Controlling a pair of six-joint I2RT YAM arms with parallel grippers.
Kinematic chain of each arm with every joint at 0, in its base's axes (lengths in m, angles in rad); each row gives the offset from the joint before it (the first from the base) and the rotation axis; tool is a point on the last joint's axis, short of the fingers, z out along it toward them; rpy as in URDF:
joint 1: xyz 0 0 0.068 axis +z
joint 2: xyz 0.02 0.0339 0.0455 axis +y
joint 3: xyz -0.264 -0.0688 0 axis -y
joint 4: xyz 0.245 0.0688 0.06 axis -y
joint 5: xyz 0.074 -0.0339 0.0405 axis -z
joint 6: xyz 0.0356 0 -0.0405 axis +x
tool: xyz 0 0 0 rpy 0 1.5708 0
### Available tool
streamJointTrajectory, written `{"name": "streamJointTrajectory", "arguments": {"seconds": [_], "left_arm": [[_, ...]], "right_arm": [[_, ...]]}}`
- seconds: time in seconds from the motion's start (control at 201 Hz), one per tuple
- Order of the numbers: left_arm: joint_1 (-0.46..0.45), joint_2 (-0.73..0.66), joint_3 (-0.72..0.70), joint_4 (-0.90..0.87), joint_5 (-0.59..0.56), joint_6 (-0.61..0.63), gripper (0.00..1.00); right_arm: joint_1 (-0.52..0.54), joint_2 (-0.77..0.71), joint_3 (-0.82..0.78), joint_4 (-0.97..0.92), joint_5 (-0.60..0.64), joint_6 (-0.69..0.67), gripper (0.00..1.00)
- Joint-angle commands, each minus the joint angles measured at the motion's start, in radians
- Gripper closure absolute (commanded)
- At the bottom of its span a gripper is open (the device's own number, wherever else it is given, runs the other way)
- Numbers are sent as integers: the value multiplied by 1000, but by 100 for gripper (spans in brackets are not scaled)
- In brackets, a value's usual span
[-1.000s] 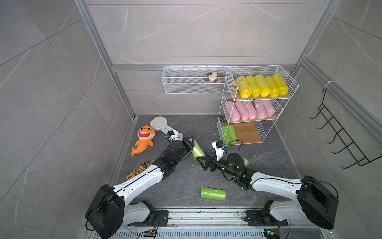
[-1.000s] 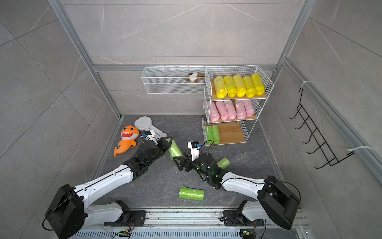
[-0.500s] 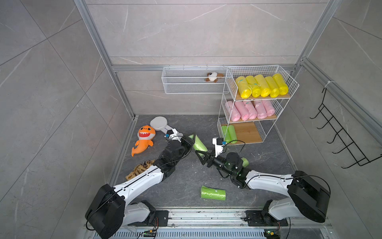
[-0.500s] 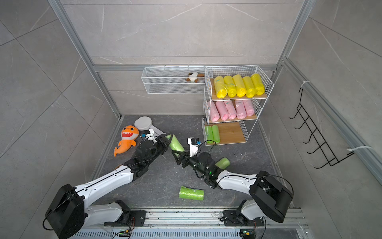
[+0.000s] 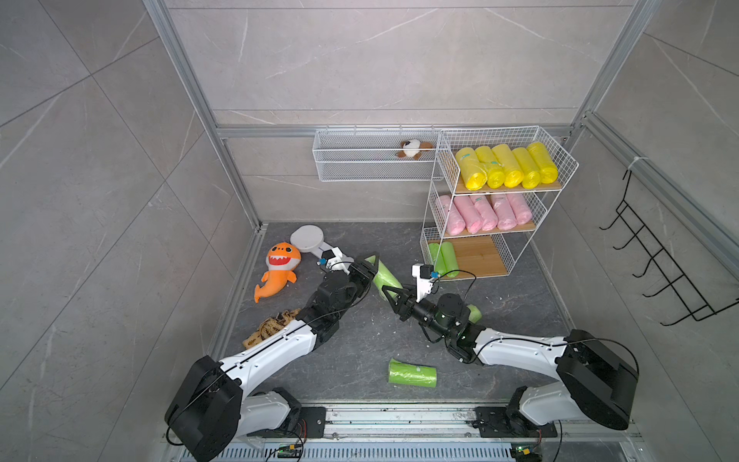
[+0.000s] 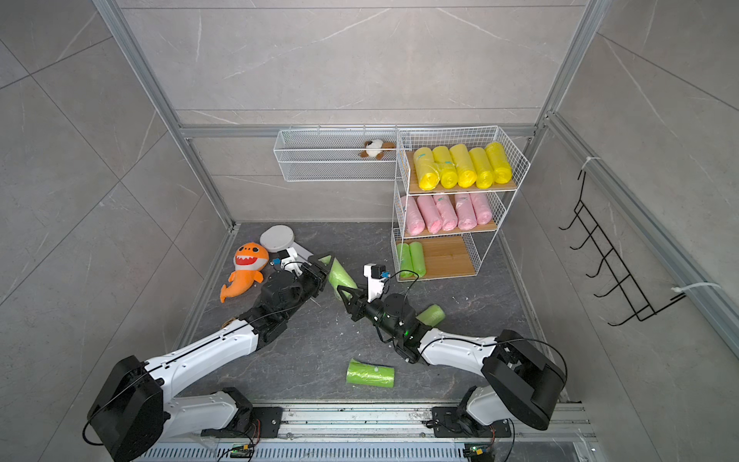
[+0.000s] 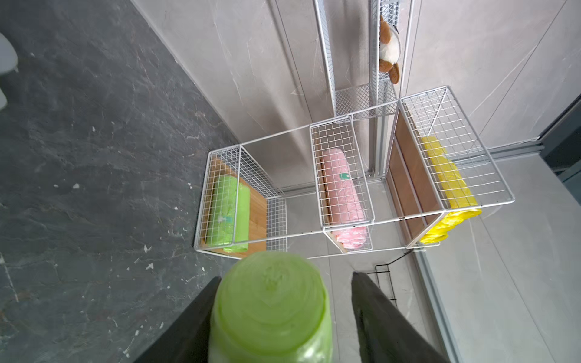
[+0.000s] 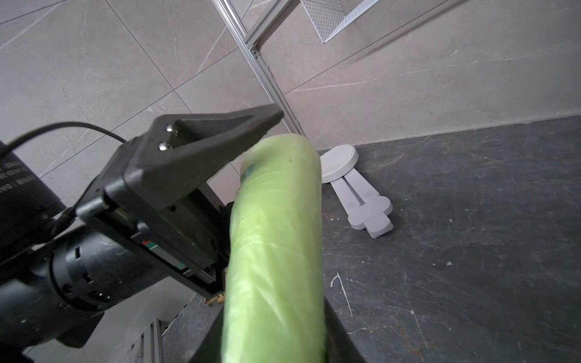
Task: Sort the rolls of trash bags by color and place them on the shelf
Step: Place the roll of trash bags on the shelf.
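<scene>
Whereas a second ago the left gripper pinched the green roll and the right gripper gaped beside it, the right now clamps the roll's near end (left jaws parted around the far end), in the air left of the shelf.

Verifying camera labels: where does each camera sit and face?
Top views: high over the front rail, looking down at floor and back wall; both arms, shelf, held green roll.
Left wrist: behind the left gripper, facing the shelf; own open jaws flanking the roll's end.
Right wrist: behind the right gripper, facing the back corner; own jaws gripping the roll.
Shared: all show that roll.
</scene>
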Motion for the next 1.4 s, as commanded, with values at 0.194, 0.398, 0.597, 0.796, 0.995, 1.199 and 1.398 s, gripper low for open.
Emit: {"name": "streamJointTrajectory", "arguments": {"seconds": [0.194, 0.398, 0.597, 0.796, 0.995, 1.199, 1.398], "left_arm": [[17, -30, -11, -80, -94, 212, 14], [54, -60, -31, -174, -132, 344, 12], [57, -51, -10, -198, -116, 416, 12], [57, 9, 17, -185, -39, 419, 12], [58, 59, 47, -167, 55, 412, 12], [58, 103, 81, -161, 138, 409, 12], [58, 132, 98, -155, 187, 402, 12]], "right_arm": [[-102, -139, -23, -219, -53, -14, 69], [-241, -261, -91, -456, -166, 5, 69], [-333, -387, -115, -734, -162, -30, 70], [-484, -448, -88, -914, -115, -71, 72], [-646, -432, -63, -898, -100, -100, 72], [-800, -323, -61, -662, -144, -61, 72], [-859, -118, -14, -437, -159, -29, 72]]}}
